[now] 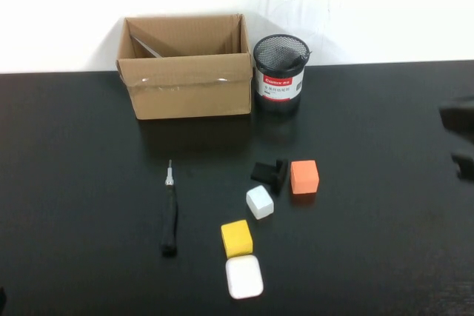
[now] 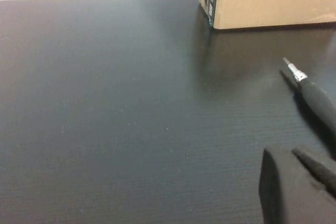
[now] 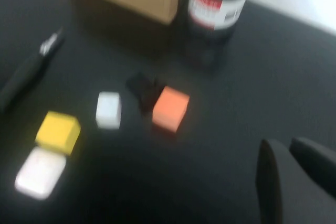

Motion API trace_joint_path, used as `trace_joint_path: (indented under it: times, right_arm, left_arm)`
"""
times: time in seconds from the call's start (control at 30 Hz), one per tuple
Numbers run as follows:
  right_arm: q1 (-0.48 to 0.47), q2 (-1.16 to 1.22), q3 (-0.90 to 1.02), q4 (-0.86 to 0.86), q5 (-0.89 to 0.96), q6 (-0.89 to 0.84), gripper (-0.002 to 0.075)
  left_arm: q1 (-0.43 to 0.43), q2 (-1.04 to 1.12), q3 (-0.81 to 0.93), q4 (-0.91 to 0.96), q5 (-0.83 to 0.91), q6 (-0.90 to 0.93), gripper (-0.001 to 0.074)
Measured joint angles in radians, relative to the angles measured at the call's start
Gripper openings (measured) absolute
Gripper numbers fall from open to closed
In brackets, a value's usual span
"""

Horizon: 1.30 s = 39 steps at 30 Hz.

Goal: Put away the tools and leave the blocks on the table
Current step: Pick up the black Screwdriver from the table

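The black-handled screwdriver [image 1: 169,213] lies on the black table [image 1: 89,183], left of centre, with its metal tip toward the cardboard box; it also shows in the left wrist view [image 2: 315,98]. The orange cube [image 1: 304,177], white cube [image 1: 259,202], yellow cube [image 1: 236,238] and flat white rounded square [image 1: 244,277] sit at centre. The scissors and the probe are not plainly in view. My left gripper [image 2: 281,151] is shut and empty, above the table, just outside the high view at the bottom left. My right gripper [image 1: 461,138] is at the far right edge, shut and empty [image 3: 278,144].
An open cardboard box [image 1: 187,86] stands at the back, with a black mesh cup [image 1: 280,73] bearing a red label beside it on the right. A small black object [image 1: 269,173] lies left of the orange cube.
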<state>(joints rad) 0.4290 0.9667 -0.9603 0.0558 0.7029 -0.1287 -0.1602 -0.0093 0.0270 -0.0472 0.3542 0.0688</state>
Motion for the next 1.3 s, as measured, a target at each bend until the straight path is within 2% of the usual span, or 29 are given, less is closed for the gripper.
trace_joint_path:
  times: [0.2,0.43,0.53,0.77,0.87,1.07,1.3]
  right_arm:
    - [0.000,-0.029,0.026,-0.006,0.090,0.002,-0.0007]
    - [-0.008,-0.007,0.026,-0.022,0.106,0.004,-0.0007]
    - [-0.070,-0.027,0.026,-0.040,0.094,-0.027,-0.0008]
    - [-0.307,-0.165,0.068,-0.075,0.044,-0.020,-0.0007]
    - [-0.367,-0.246,0.148,-0.094,-0.012,-0.016,-0.0007]
    - [-0.380,-0.397,0.435,-0.157,-0.264,-0.013,-0.0008]
    - [-0.380,-0.616,0.814,-0.045,-0.477,-0.008,-0.0007]
  left_arm:
    - [0.000,0.000,0.000,0.000,0.000,0.000,-0.0004]
    - [0.000,0.000,0.000,0.000,0.000,0.000,-0.0004]
    - [0.000,0.000,0.000,0.000,0.000,0.000,-0.0004]
    - [0.000,0.000,0.000,0.000,0.000,0.000,-0.0004]
    - [0.000,0.000,0.000,0.000,0.000,0.000,-0.0004]
    - [0.000,0.000,0.000,0.000,0.000,0.000,-0.0004]
    - [0.000,0.000,0.000,0.000,0.000,0.000,-0.0004]
